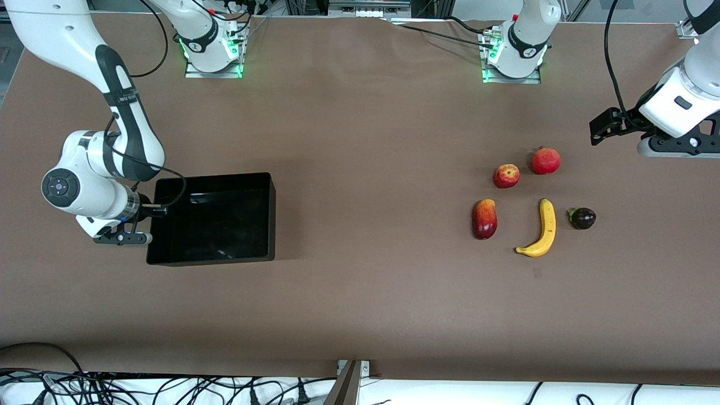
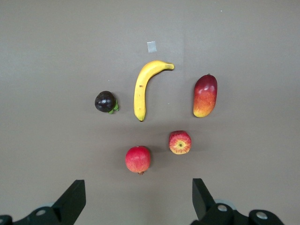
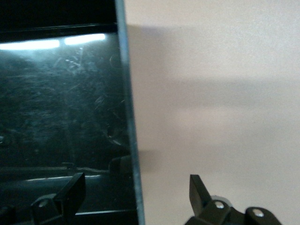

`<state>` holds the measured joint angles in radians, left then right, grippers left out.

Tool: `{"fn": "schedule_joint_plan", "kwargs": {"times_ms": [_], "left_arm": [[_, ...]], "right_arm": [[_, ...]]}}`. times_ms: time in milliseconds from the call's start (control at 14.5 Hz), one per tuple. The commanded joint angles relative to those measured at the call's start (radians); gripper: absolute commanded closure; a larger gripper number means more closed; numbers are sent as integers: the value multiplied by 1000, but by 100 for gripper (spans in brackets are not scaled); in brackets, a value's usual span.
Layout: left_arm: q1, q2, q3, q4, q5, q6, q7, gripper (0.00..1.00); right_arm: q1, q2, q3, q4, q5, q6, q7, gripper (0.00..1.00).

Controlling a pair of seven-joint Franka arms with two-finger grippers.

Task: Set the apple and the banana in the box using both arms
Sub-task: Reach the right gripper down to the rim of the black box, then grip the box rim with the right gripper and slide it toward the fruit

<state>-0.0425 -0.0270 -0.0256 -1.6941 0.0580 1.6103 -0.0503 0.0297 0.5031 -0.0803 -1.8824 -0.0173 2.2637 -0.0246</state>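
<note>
A: Near the banana (image 1: 541, 229), which arm's closer?
B: Left gripper (image 1: 602, 130), jaws wide, holding nothing, over bare table w/ the fruit below it. Banana's long axis runs toward the camera; smooth, curved, yellow.
A: Apple (image 1: 506, 175)?
B: Just beside the banana, round, glossy.
A: Box (image 1: 270, 214)?
B: Well apart. Right gripper (image 3: 136, 197) straddles its wall, open, empty.
</note>
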Motion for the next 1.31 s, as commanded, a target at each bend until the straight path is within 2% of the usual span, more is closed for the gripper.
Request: {"fn": "schedule_joint_plan", "kwargs": {"times_ms": [0, 69, 138, 552, 690, 828, 897, 1034, 1241], "left_arm": [[-2, 10, 6, 30, -26, -23, 23, 0], [-2, 10, 6, 30, -26, -23, 23, 0], [-2, 10, 6, 30, -26, -23, 23, 0], [-2, 10, 6, 30, -26, -24, 23, 0], [-2, 10, 6, 30, -26, -23, 23, 0], [-2, 10, 6, 30, -26, -24, 20, 0], [-2, 10, 6, 30, -26, -23, 12, 0], [-2, 10, 6, 30, -26, -23, 9, 0], [-2, 12, 6, 30, -26, -23, 9, 0]], "right_arm": [[-24, 5, 11, 0, 8, 10, -40, 60], [-24, 8, 11, 0, 8, 8, -41, 87], [-25, 9, 11, 0, 8, 5, -43, 100], [-24, -8, 34, 22, 59, -50, -58, 100], [-16, -21, 68, 60, 62, -90, -55, 100], [2, -23, 88, 133, 62, -192, -55, 100], [34, -23, 96, 167, 68, -235, -49, 100], [111, -21, 94, 213, 137, -265, -28, 100], [212, -3, 99, 220, 172, -256, 144, 100]]}}
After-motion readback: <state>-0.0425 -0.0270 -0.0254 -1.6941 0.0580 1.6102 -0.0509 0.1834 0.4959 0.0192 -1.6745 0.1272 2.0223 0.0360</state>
